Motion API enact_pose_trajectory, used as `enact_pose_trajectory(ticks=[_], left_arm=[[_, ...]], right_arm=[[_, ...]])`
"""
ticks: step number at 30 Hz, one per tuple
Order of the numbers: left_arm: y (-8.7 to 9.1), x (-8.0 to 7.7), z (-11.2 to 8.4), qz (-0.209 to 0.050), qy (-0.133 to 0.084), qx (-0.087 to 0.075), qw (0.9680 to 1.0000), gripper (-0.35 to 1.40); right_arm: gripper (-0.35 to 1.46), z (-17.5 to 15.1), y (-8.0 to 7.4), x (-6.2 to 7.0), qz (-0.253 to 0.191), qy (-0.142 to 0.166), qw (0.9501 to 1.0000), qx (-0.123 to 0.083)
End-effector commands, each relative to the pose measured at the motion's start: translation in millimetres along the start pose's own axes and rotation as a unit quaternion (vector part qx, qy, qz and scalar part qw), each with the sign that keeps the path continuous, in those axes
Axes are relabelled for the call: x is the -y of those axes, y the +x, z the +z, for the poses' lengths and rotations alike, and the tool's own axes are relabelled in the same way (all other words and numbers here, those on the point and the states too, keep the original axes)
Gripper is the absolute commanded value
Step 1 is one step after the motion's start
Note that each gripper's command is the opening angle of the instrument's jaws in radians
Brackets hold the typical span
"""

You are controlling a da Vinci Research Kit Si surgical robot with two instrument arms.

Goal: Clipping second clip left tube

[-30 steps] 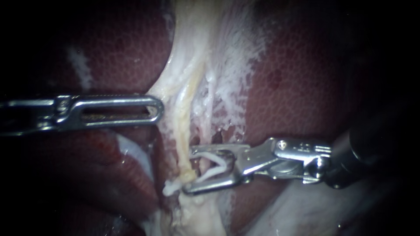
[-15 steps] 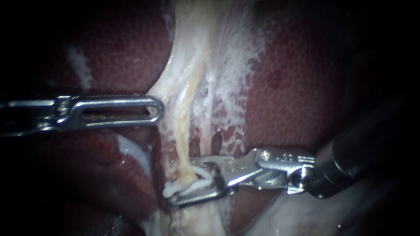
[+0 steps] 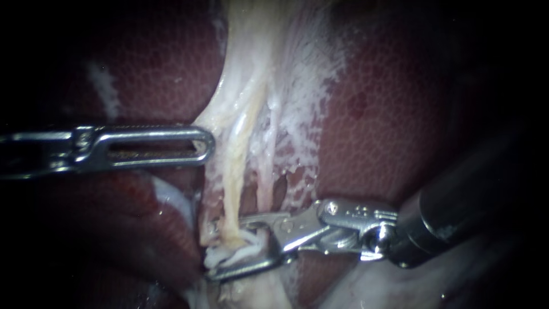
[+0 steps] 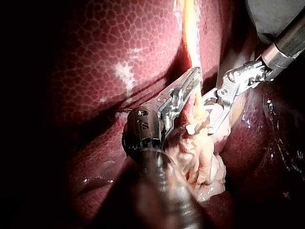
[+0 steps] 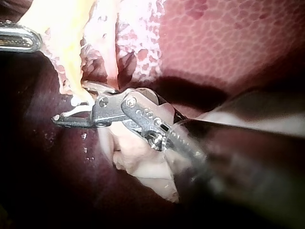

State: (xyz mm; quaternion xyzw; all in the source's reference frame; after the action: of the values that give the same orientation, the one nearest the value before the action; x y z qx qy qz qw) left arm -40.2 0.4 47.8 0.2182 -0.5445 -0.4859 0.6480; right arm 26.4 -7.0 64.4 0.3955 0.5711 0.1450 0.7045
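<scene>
1. Jaws of right instrument (image 3: 235, 247) half-closed, gripping the white clip (image 3: 227, 252). 1 s ago they gaped wide, short of target.
2. We note they've slid across: clip now straddles left tube (image 3: 233, 183), low on its length.
3. Left instrument (image 3: 205, 146) unmoved, jaws shut, gripping tissue edge beside tube.
4. We judge placement reached; final squeeze prob. next.

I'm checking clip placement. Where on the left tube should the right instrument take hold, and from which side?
Probably the left tube at its lower end, crosswise from the right. It runs upright and bare there, and the right instrument, carrying the clip, straddles it.
</scene>
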Motion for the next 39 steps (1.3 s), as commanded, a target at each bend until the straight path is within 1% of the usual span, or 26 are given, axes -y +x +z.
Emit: enact_pose_trajectory(ticks=[1,3,6,11,19,22,29,39], left_arm=[[0.0,0.0,0.0,0.0,0.0,0.0,1.0,-0.35],[0.0,0.0,0.0,0.0,0.0,0.0,1.0,-0.35],[0.0,0.0,-0.1,0.0,0.0,0.0,1.0,-0.35],[0.0,-0.1,-0.1,0.0,0.0,0.0,1.0,-0.35],[0.1,-0.1,0.0,0.0,0.0,0.0,1.0,-0.35],[0.1,-0.1,0.0,0.0,0.0,0.0,1.0,-0.35],[0.1,-0.1,0.0,0.001,0.0,0.0,1.0,-0.35],[0.2,-0.1,0.0,0.001,0.0,0.0,1.0,-0.35]], right_arm=[[0.5,-0.3,-0.1,-0.1,-0.001,-0.003,1.0,-0.001],[0.5,-0.6,-0.2,-0.3,-0.001,-0.009,1.0,-0.003],[0.5,-1.4,-0.5,-0.7,-0.001,-0.016,0.9999,0.002],[0.51,-2.9,-0.7,-1.3,0.001,-0.024,0.9997,0.001],[0.51,-3.6,-0.1,-1.4,0.003,-0.027,0.9996,-0.001],[0.52,-3.8,0.2,-1.4,-0.007,-0.027,0.9996,0.0],[0.52,-5.9,1.7,-1.4,-0.012,-0.035,0.9993,-0.003],[0.52,-6.2,1.7,-1.3,-0.015,-0.035,0.9993,-0.003]])
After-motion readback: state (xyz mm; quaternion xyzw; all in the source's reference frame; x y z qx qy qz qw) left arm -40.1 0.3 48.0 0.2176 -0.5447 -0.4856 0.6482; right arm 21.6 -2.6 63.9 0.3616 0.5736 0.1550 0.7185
